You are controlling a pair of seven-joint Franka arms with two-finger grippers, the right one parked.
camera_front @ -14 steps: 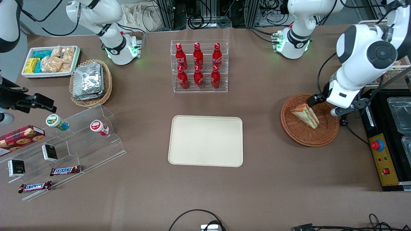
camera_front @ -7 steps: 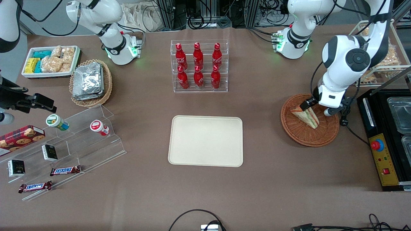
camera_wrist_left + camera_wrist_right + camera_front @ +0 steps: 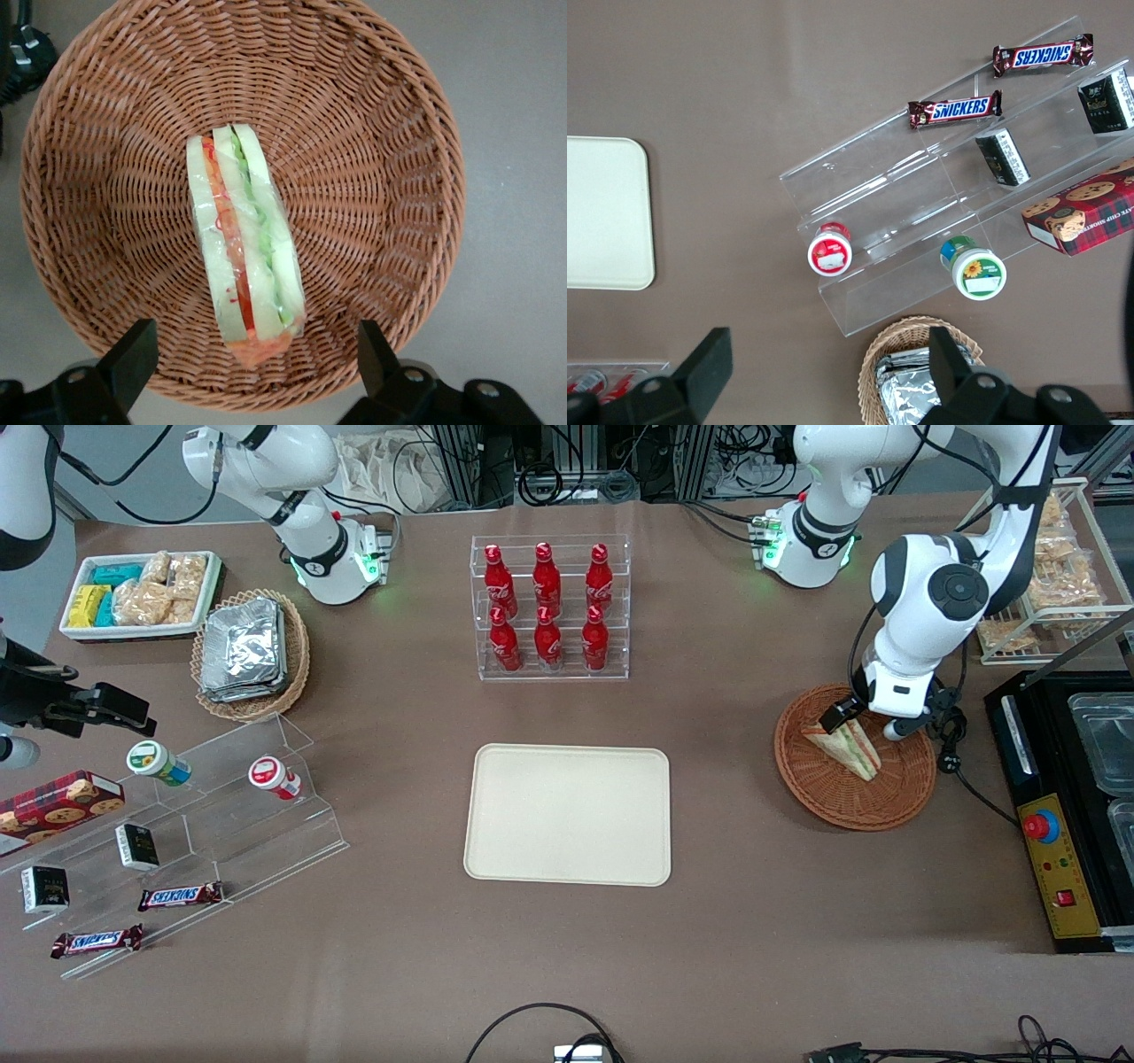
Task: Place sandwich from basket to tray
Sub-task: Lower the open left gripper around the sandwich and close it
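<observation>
Sandwich first, since the coming grasp turns on how it lies: it rests on its side in the middle of the basket, untouched, with its layered cut face turned up toward the wrist camera. Its long axis runs roughly straight away from the fingers, slightly slanted, so the bread faces look outward toward the two tips, one on each flank. That fits a pinch across the thickness, bread to bread, rather than along the length; a small twist of the wrist would likely square the fingers to the slant.

The gripper hangs over the basket, above the end of the sandwich farther from the front camera. Its fingers are spread wide and hold nothing. The gap between them looks clearly wider than the wedge, so a straight descent should let them straddle it without catching the wicker wall, though the blunt end of the wedge sits nearest the fingers and the thin end reaches away.

The tray lies bare toward the middle of the desk, well apart from the basket, toward the parked arm's end; the carry will run that way.
</observation>
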